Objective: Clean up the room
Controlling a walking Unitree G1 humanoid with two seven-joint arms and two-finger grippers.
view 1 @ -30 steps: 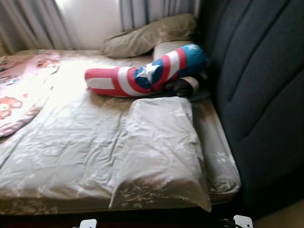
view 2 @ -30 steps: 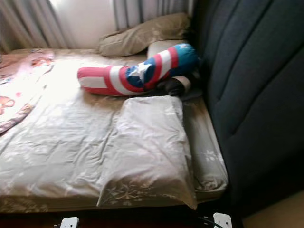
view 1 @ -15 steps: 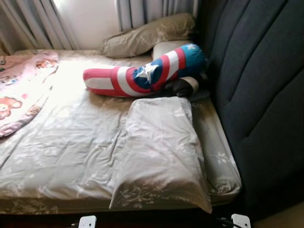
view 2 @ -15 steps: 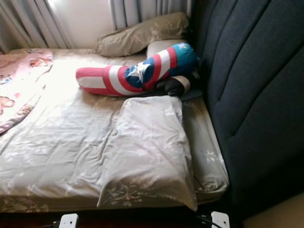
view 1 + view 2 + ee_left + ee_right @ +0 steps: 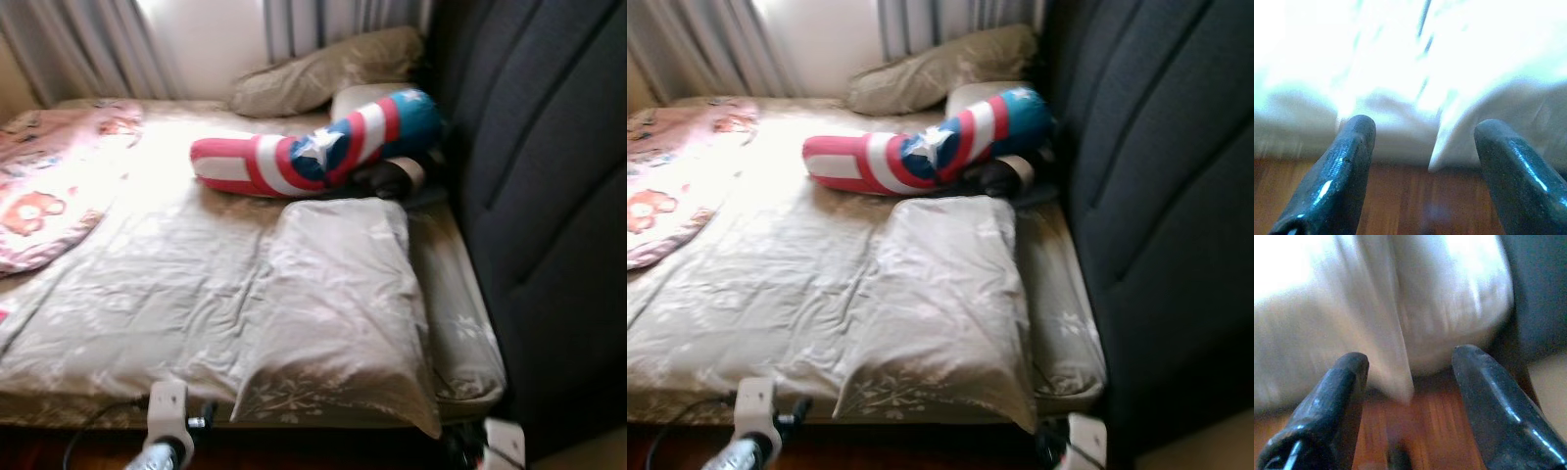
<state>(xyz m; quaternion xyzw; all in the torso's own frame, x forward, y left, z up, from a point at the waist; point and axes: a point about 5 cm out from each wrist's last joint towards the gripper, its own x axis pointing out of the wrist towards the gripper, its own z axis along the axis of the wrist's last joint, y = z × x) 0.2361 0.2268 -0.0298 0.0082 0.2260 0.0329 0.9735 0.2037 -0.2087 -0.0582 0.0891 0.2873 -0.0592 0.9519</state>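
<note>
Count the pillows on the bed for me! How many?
3. A beige floral pillow lies nearest, by the bed's near side edge; another beige pillow leans against the curtains; a red, white and blue star bolster lies between them. More may hide behind it.

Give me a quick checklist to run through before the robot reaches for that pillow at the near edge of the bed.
1. Left gripper open: ok, fingers apart, nothing between them.
2. Right gripper open: ok, fingers apart, nothing held.
3. Near pillow reachable: ok, its corner overhangs the bed edge in front of the grippers.
4. Nothing lying on the pillow: ok, the striped star bolster lies behind it.
5. Sharp view: not ok, both wrist views are blurred.
6. Pink blanket out of the way: ok, far over on the robot's left.
</note>
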